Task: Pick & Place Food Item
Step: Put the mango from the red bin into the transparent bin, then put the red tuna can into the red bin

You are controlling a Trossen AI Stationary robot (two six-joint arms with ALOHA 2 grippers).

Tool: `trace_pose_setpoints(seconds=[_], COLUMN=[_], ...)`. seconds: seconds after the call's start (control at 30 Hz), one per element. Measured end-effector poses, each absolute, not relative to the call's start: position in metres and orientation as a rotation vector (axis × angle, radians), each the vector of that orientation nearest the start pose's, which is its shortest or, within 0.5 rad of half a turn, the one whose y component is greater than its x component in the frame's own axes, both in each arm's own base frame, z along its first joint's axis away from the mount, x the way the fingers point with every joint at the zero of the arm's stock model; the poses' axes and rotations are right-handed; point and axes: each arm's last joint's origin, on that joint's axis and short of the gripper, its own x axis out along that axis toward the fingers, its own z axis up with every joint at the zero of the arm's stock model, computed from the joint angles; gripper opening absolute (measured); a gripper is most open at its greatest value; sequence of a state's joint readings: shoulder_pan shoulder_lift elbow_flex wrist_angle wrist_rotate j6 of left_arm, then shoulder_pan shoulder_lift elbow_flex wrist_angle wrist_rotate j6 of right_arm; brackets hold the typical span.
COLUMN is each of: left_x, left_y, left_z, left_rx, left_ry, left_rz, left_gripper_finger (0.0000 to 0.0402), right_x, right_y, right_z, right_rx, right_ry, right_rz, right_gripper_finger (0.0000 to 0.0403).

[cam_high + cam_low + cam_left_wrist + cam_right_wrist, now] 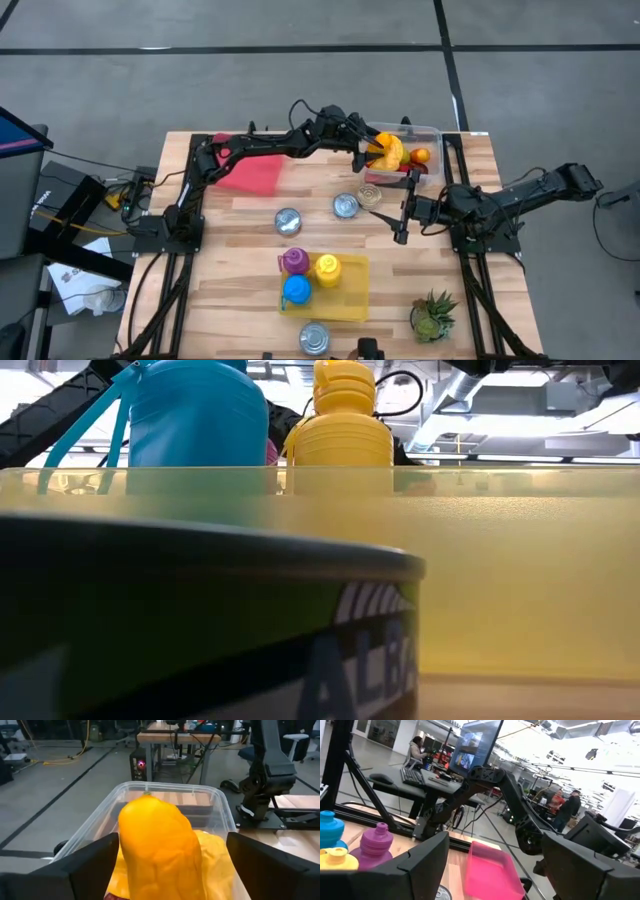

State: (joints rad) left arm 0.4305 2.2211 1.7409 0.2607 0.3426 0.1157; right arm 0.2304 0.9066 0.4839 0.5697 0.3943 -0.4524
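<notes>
Clear plastic bin (432, 131) with orange food item (157, 847) between left gripper (372, 152) jaws.

Grey floor (300, 80), desk (415, 782) with monitor (475, 747)

One partly readable label on a can

In the low view, pale slanted capital letters reading "ALB" stand on the dark green side of the round metal can (200, 630) closest to the camera; the rest of the word runs around the can's curve and out of sight. The monitor screen (470, 747) in the right wrist view shows pictures, but no writing there can be read.
</notes>
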Motion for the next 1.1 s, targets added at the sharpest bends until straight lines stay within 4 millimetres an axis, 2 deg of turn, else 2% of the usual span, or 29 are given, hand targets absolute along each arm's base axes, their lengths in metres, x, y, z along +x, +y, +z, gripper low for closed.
trace_pose_setpoints(seconds=[0.13, 0.33, 0.47, 0.57, 0.77, 0.9, 1.1], left_x=[0.473, 0.460, 0.438, 0.411, 0.342, 0.288, 0.217], left_y=[0.205, 0.194, 0.184, 0.175, 0.143, 0.120, 0.093], left_z=[0.238, 0.278, 0.297, 0.307, 0.306, 0.289, 0.250], left_rx=[0.026, 0.045, 0.113, 0.155, 0.128, 0.093, 0.034], left_ry=[0.213, 0.136, 0.085, 0.031, 0.028, 0.069, 0.120], left_rz=[0.076, -0.046, -0.061, -0.051, -0.050, 0.024, 0.222], left_gripper_finger=[0.0355, 0.0327, 0.0309, 0.0301, 0.0296, 0.0296, 0.0296], right_x=[0.196, 0.196, 0.196, 0.196, 0.197, 0.201, 0.216], right_y=[0.034, 0.033, 0.033, 0.033, 0.026, 0.015, -0.001], right_z=[0.279, 0.278, 0.276, 0.276, 0.266, 0.255, 0.250], right_rx=[-0.406, -0.411, -0.419, -0.421, -0.403, -0.321, -0.216], right_ry=[-0.098, -0.082, -0.055, -0.050, 0.058, 0.167, 0.341], right_rz=[-0.198, -0.210, -0.219, -0.227, -0.274, -0.272, -0.201], right_gripper_finger=[0.0305, 0.0305, 0.0305, 0.0305, 0.0305, 0.0305, 0.0305])
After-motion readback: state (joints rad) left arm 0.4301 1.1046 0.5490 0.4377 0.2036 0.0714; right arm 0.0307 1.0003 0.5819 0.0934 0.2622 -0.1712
